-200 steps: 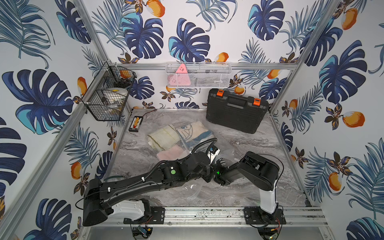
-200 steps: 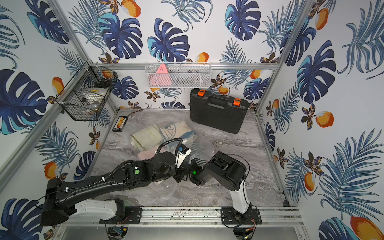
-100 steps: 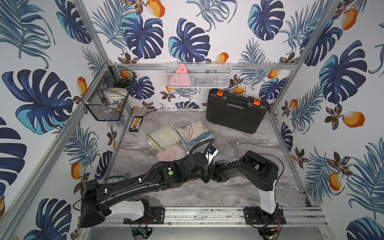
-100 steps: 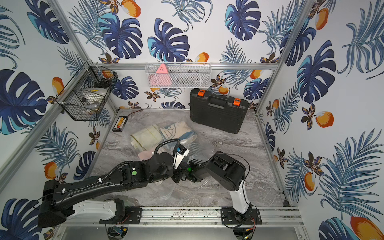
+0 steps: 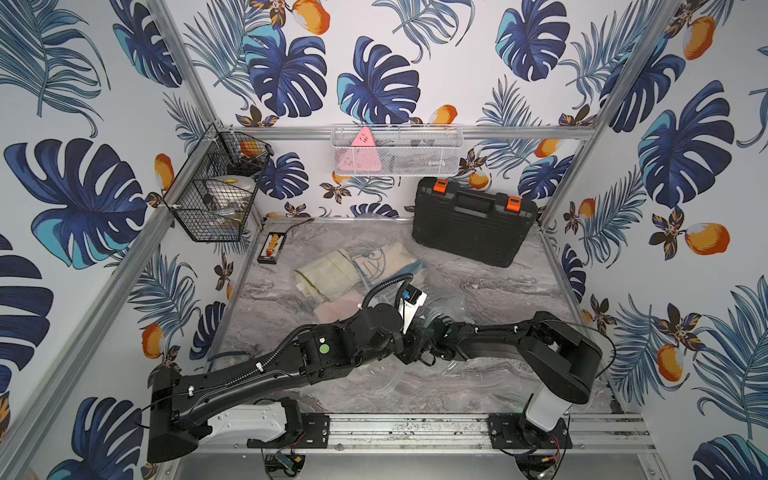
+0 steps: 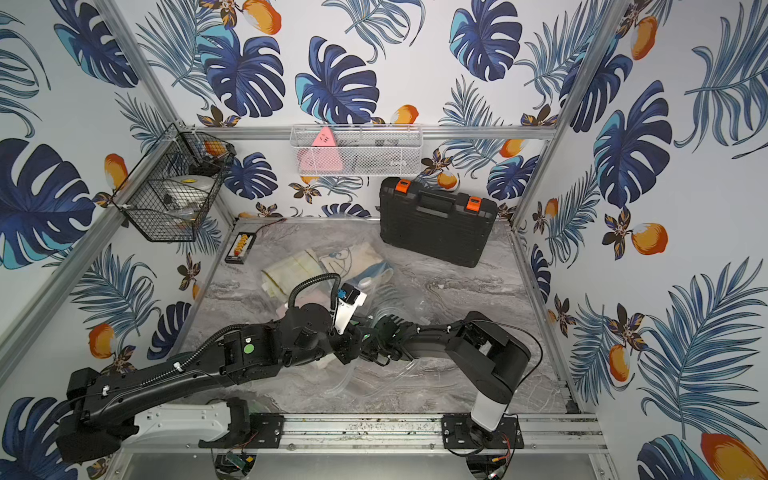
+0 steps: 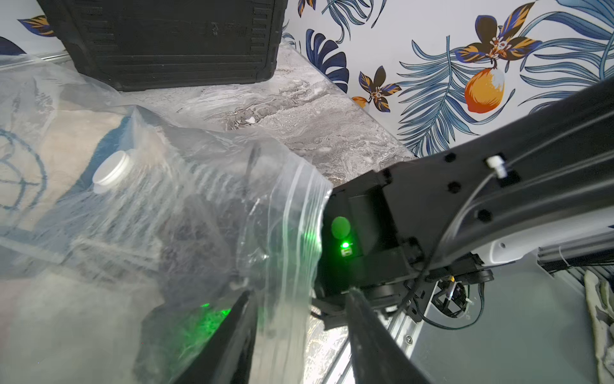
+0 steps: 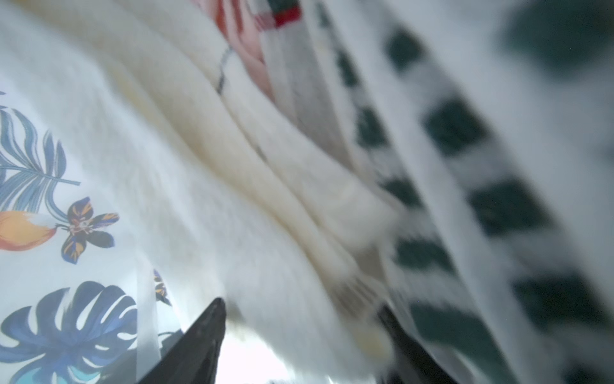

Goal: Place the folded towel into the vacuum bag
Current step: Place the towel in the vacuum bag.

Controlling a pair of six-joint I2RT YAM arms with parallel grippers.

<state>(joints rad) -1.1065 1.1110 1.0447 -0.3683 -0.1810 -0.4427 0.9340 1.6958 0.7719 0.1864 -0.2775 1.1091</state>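
Marble table carrying vacuum bag, lying mid-table, mouth facing near edge. Folded towel sitting right against right gripper, apparently just inside mouth; jaws standing apart, clamping nothing. Left gripper jaws apart, straddling zip strip. Advising: backing both out straight and low, avoiding snagging film or dragging towel out.

Towel blurred; right end effector partly cropped, seemingly parted.
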